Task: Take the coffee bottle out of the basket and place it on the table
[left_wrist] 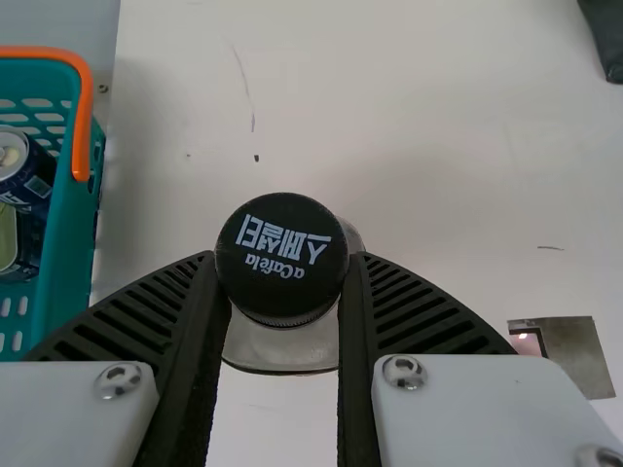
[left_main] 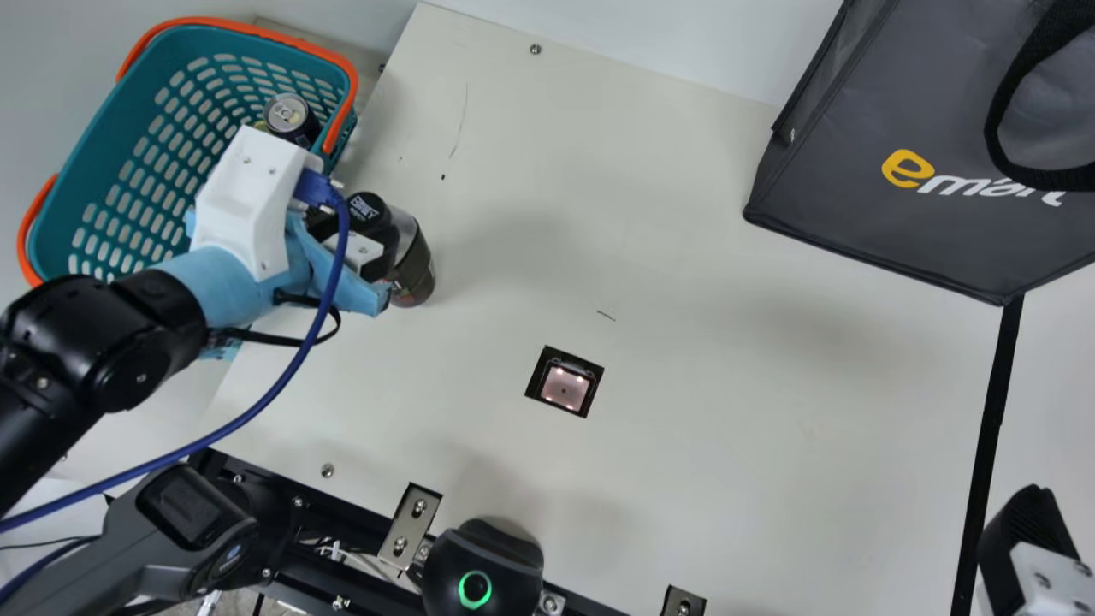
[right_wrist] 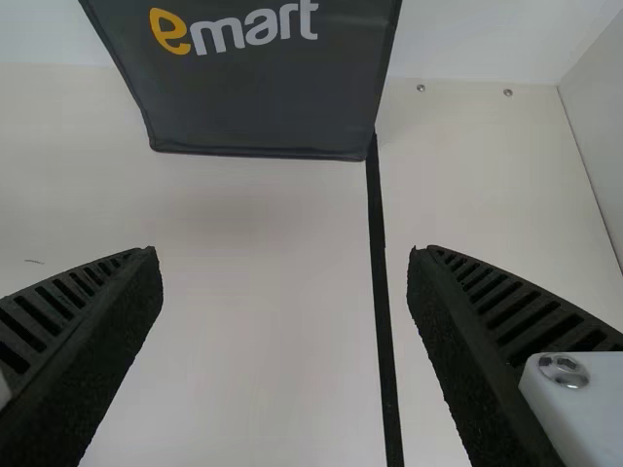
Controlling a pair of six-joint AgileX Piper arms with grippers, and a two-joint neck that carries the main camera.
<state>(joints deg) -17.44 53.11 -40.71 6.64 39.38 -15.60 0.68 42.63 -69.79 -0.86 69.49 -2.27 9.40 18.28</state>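
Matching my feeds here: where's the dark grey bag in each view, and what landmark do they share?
Main view: bag at upper right, cut off by the frame.
Left wrist view: a dark corner of it at the picture's edge, across the coffee bottle from the basket.
Right wrist view: its printed front, one base corner at the black strip.
Shared landmark: short dark mark on the table.

Left arm (left_main: 150, 334): glossy black, pale-blue wrap (left_main: 214, 278), white housing (left_main: 257, 188), small screws, blue cable (left_main: 344, 229), black strap (left_main: 261, 339). Left gripper (left_main: 372, 235) and right gripper (left_main: 1031, 535) — black ribbed fingers (right_wrist: 477, 311), white plates (left_wrist: 68, 418), silvery screws (left_wrist: 404, 372).
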